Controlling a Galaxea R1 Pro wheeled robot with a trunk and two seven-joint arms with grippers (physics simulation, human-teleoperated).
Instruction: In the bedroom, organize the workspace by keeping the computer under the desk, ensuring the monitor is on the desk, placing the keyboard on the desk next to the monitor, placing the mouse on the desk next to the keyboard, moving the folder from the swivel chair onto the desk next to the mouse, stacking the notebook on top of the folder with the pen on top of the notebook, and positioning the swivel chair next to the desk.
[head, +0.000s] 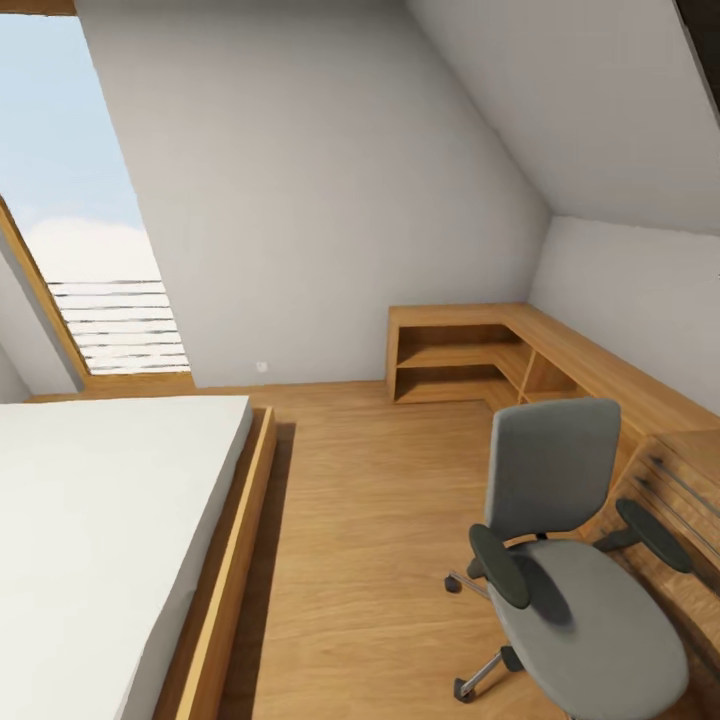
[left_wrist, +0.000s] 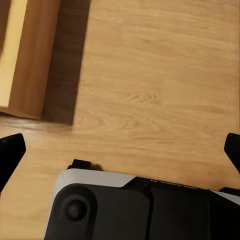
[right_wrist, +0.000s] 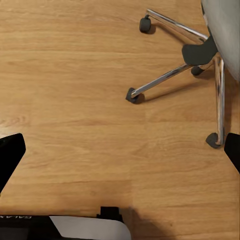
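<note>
Looking from the head view, you have the chair (head: 570, 560) low on your right, its seat bare as far as it shows: no folder lies on it here. A bed (head: 110, 530) lies on your left and low wooden shelving (head: 470, 355) runs along the far wall and down the right side. The desk is on your right by the chair, but the monitor and the rest of the task's things are not before you, so my guess is you need to turn or drive on to find them. The risk is in that turn: the chair stands close on your right, and a swing that way could knock it rolling on its castors or catch an armrest (head: 505, 565).

In the left wrist view, the left claw (left_wrist: 120, 150) hangs over bare floor (left_wrist: 150, 75), its two dark fingertips (left_wrist: 10, 152) at opposite edges of the picture, so it is spread wide and holds nothing. A corner of the bed frame (left_wrist: 30, 55) lies ahead of it and off to one side; drifting that way could clip the wood.

In the right wrist view, the right claw (right_wrist: 120, 155) is likewise spread wide, empty and touching nothing, with floor beneath. The chair's chrome base (right_wrist: 175, 75) and castors (right_wrist: 132, 96) lie just ahead of it, one castor near a fingertip (right_wrist: 232, 150). Lowering or advancing this arm could snag a spoke.
</note>
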